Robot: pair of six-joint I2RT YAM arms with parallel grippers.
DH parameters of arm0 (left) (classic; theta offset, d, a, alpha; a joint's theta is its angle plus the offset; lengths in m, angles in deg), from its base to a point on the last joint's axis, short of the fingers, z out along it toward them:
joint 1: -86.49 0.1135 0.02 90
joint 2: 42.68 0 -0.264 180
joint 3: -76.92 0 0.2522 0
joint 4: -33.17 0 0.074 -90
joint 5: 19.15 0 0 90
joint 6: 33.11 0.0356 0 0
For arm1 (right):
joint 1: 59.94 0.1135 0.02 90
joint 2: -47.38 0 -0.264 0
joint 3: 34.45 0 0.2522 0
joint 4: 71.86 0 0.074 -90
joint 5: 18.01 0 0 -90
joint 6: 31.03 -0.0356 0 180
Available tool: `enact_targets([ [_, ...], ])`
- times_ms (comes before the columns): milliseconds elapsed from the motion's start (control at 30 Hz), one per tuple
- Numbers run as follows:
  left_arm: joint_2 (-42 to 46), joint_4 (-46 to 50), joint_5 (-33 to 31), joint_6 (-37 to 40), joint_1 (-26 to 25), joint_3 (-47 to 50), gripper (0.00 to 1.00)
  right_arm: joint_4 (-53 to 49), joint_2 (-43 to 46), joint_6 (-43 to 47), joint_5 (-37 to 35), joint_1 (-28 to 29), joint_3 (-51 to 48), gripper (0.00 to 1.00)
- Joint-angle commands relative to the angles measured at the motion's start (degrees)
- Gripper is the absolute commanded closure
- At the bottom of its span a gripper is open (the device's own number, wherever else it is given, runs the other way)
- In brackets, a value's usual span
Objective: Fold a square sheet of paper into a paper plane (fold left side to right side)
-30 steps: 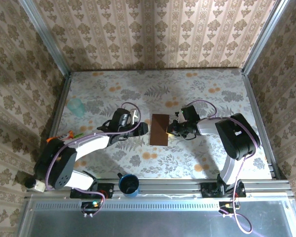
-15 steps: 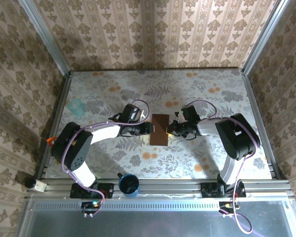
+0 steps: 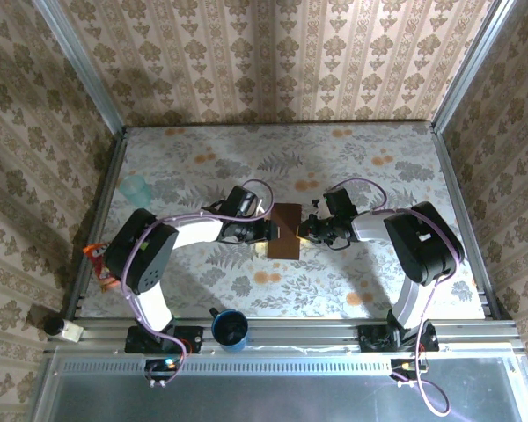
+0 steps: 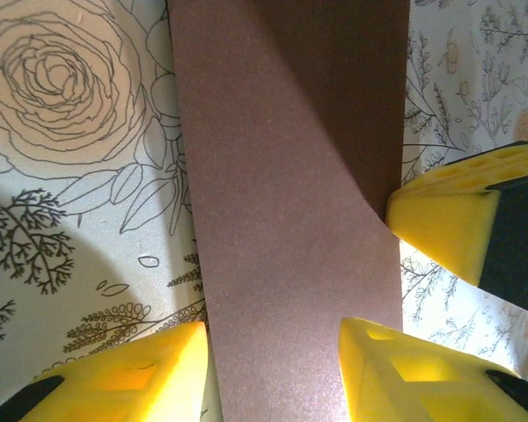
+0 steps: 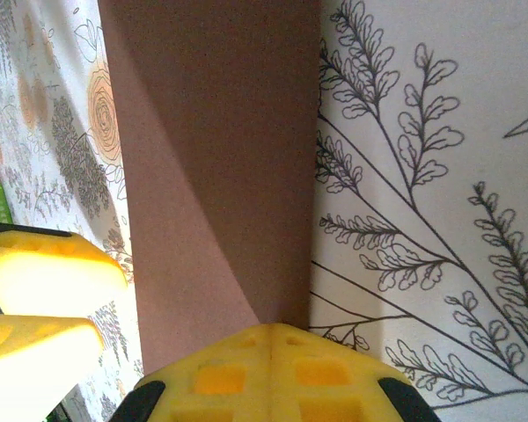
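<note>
Landmark: the blue cup (image 3: 231, 329), on the near rail between the arm bases.

The square sheet of paper (image 3: 286, 231) lies beyond the blue cup and a little to its right, about mid-table. It is doubled into a tall narrow rectangle, with its long edges running away from the cup.

Edges:
- The left long edge is straight and lies flat on the cloth.
- The right long edge bows slightly where a yellow pad meets it.
- A shade line slants across the top layer toward that same spot.

Left gripper (image 3: 266, 230): beyond the cup, at the sheet's left long edge. Its jaws stand a middling gap apart. In its wrist view the yellow fingers (image 4: 132, 378) sit either side of the strip's left edge. We cannot tell whether they touch the paper.

Right gripper (image 3: 304, 230): farther right of the cup, at the sheet's right long edge. Its pads are closed together, and the tip meets the paper just inside the edge. We cannot tell whether a layer is pinched.

Room:
- The grippers face each other across the narrow sheet, close together.
- A band of flowered cloth lies between the sheet and the cup.
- A broader stretch of the table (image 3: 361, 167) runs on to the back wall.
- A teal cup (image 3: 136, 188) stands far beyond the blue cup and to its left, well apart from the sheet.
- An orange snack packet (image 3: 99, 261) lies left of the blue cup, at the table's left edge.
</note>
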Motion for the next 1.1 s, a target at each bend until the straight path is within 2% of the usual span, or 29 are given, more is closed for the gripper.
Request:
enact_targets([
  [0, -1.15, 0.98, 1.32, 0.25, -0.76, -1.19, 0.58, -2.86, -1.12, 0.97, -2.31, 0.35, -1.78, 0.93],
  [300, -2.07, -1.86, 3.07, -0.98, -1.13, -0.9, 0.62, -2.91, -1.31, 0.88, -2.16, 0.34, -1.87, 0.93],
  [700, -0.27, -5.06, 2.76, -2.2, -0.04, 0.43, 0.63, -2.91, -1.34, 0.79, -2.02, 0.34, -1.9, 0.93],
  [1067, 1.01, -8.08, 3.01, -5.69, -0.69, 3.61, 0.92, -2.11, 1.99, 3.26, -2.03, 0.34, -0.6, 0.91],
])
